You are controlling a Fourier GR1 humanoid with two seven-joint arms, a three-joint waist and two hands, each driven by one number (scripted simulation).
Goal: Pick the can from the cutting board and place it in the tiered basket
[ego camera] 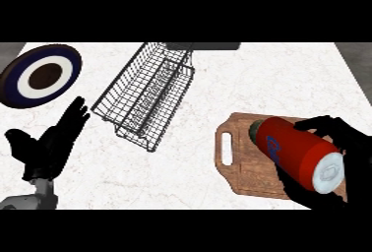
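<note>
Holds the red can (pixel 298 147) tipped on its side in the right hand (pixel 347 137), fingers curled round it, over the wooden cutting board (pixel 245 170) at the right of the white marble counter (pixel 189 172). Rests the left hand (pixel 51 147) open at the lower left, fingers straight and pointing up. Shows the wire tiered basket (pixel 145 93) near the middle, well apart from the can, a dark plate (pixel 16 86) with a white ring at the far left, and grey floor (pixel 360 54) past the corners.
</note>
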